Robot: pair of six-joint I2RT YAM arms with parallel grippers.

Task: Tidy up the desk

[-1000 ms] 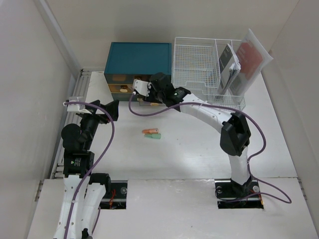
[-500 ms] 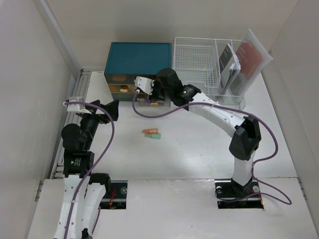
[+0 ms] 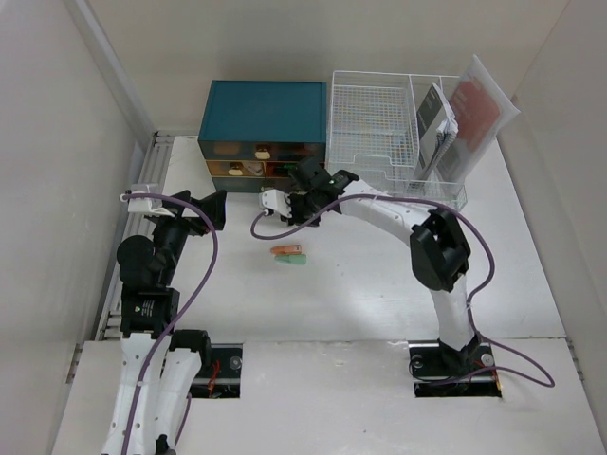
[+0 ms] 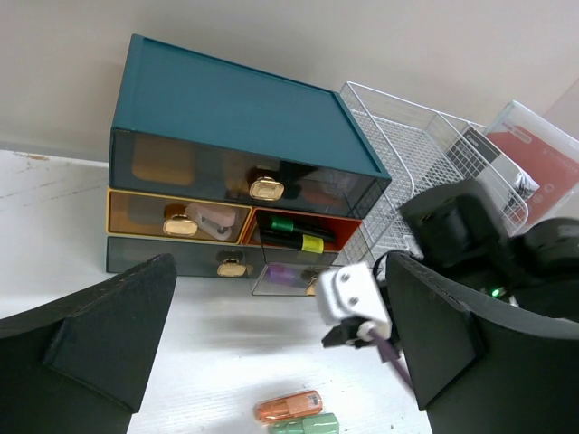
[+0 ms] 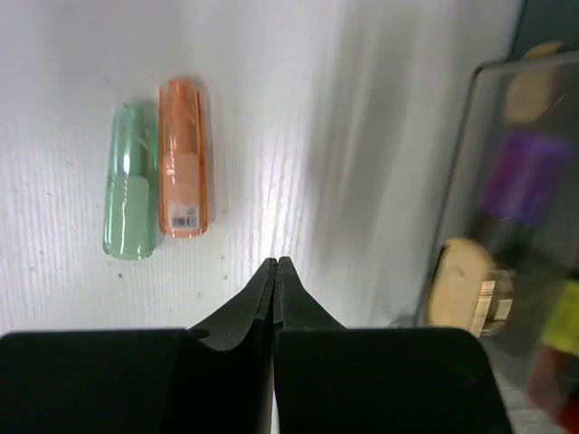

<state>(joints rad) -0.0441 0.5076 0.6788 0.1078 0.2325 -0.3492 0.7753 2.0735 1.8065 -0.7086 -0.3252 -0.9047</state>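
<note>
**Right hand shut beside the drawers, left hand spread wide**

The white table (image 3: 379, 284) is seen spanning the whole work area, from the arm bases to the back wall. At its left side the left hand (image 3: 197, 207) is held above the surface with its fingers spread fully apart and nothing between them. Near the middle of the table an orange capsule (image 5: 185, 158) and a green capsule (image 5: 130, 181) are laid side by side, touching. Just beyond them the right hand (image 5: 274, 271) is poised with its fingers pressed together on nothing, close to a smoky drawer (image 4: 289, 278) standing slightly out of the teal drawer box (image 3: 264, 109). To the right of the box, a wire rack (image 3: 370, 114) is set with booklets (image 3: 479, 104) propped in its right compartments.
</note>
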